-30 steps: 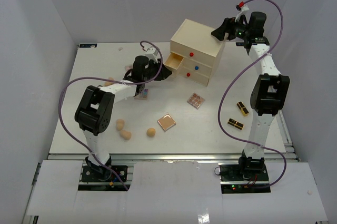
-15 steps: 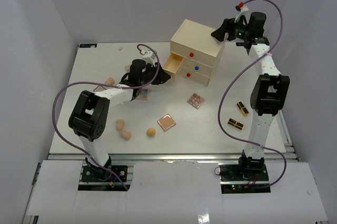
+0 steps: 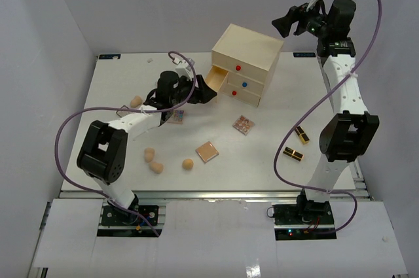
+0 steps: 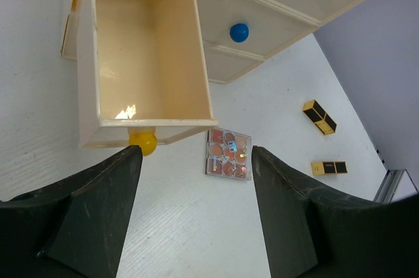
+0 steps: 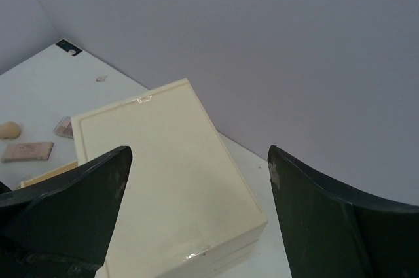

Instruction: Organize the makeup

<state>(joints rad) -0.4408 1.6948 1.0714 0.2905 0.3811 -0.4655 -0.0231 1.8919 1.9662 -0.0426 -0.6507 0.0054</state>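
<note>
Cream drawer (image 4: pixel 147 49) open, yellow knob (image 4: pixel 143 142) half-hidden | left fingers (image 4: pixel 98 212) wide, empty | right fingers (image 5: pixel 65 206) wide, empty

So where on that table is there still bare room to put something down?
Bare table lies in the far-left corner beyond the lone sponge, and along the near edge between the square compact and the lipsticks. The pulled-out drawer looks empty. It is crowded around the three sponges, near left.

Scattered tan sponges (image 3: pixel 156 167), compacts (image 3: pixel 207 152), lipsticks (image 3: pixel 292 154)
</note>
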